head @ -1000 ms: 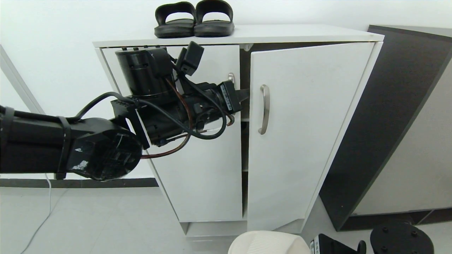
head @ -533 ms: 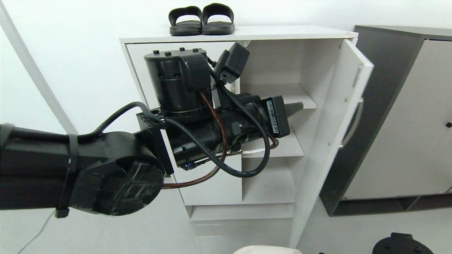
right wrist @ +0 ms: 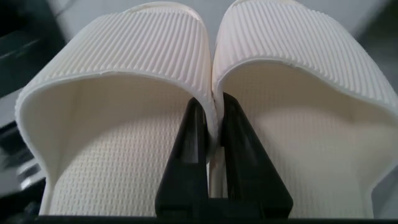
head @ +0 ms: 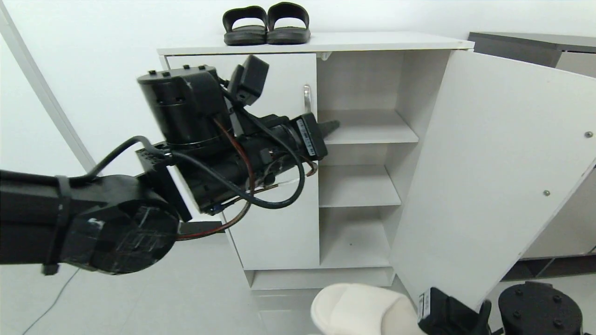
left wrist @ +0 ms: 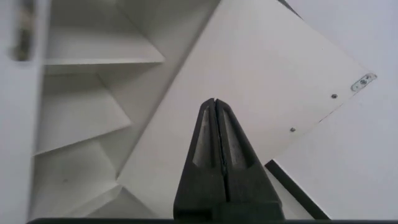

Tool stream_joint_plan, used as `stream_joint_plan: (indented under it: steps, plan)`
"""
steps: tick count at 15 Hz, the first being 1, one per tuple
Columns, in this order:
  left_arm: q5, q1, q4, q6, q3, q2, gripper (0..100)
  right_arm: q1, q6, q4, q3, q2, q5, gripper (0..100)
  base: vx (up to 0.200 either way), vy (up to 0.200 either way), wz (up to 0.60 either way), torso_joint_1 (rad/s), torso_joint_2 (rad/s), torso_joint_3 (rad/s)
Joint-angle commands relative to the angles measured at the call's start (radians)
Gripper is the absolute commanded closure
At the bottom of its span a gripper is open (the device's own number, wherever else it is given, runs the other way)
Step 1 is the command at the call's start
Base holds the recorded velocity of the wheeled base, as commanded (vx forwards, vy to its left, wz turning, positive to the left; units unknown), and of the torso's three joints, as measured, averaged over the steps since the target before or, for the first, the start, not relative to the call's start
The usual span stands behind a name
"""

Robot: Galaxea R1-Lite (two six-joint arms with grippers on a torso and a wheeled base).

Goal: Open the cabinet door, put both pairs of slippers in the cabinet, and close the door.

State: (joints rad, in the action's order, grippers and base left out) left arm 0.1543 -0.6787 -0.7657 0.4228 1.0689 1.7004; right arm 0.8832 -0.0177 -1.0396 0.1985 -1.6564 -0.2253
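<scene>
Head view: black slippers (head: 266,24) sit on top of the cabinet (head: 326,44), whose right door (head: 489,177) stands wide open and whose left door (head: 279,232) is shut. The left gripper (head: 333,125) hangs before the upper shelf (head: 372,132), and white slippers (head: 363,309) are low in front. Left wrist view: the left gripper (left wrist: 216,124), clenched and empty, faces the open right door (left wrist: 261,93). Right wrist view: the right gripper (right wrist: 212,107) clamps the inner edges of both white slippers (right wrist: 124,124).

At far right against the white wall (head: 93,70), a dark grey cupboard (head: 512,41); at lower left, a thin cable (head: 46,309) lying on pale floor (head: 186,302).
</scene>
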Motion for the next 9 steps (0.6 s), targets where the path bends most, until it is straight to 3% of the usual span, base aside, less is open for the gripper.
stream_joint_plan:
  steps: [1, 3, 5, 6, 7, 9]
  plan:
    - [-0.028, 0.067, 0.008, -0.002, -0.176, -0.216, 100, -0.043, 0.062, -0.002, 0.024, -0.017, 0.104, 100, 0.0, 0.0, 0.0, 0.0, 0.0, 0.0]
    - [-0.067, 0.094, 0.065, -0.035, -0.307, -0.38, 100, -0.043, 0.136, -0.002, 0.085, -0.052, 0.225, 100, 0.0, 0.0, 0.0, 0.0, 0.0, 0.0]
    - [-0.194, 0.103, 0.249, -0.062, -0.414, -0.631, 100, -0.064, 0.153, -0.002, 0.165, -0.118, 0.333, 100, 0.0, 0.0, 0.0, 0.0, 0.0, 0.0]
    - [-0.217, 0.105, 0.302, -0.062, -0.422, -0.69, 100, -0.064, 0.153, -0.002, 0.183, -0.129, 0.354, 100, 0.0, 0.0, 0.0, 0.0, 0.0, 0.0]
    - [-0.246, 0.173, 0.531, -0.064, -0.428, -0.883, 100, -0.064, 0.154, -0.002, 0.231, -0.174, 0.428, 100, 0.0, 0.0, 0.0, 0.0, 0.0, 0.0]
    - [-0.251, 0.317, 0.801, -0.065, -0.432, -1.098, 100, -0.086, 0.156, -0.002, 0.288, -0.226, 0.515, 100, 0.0, 0.0, 0.0, 0.0, 0.0, 0.0]
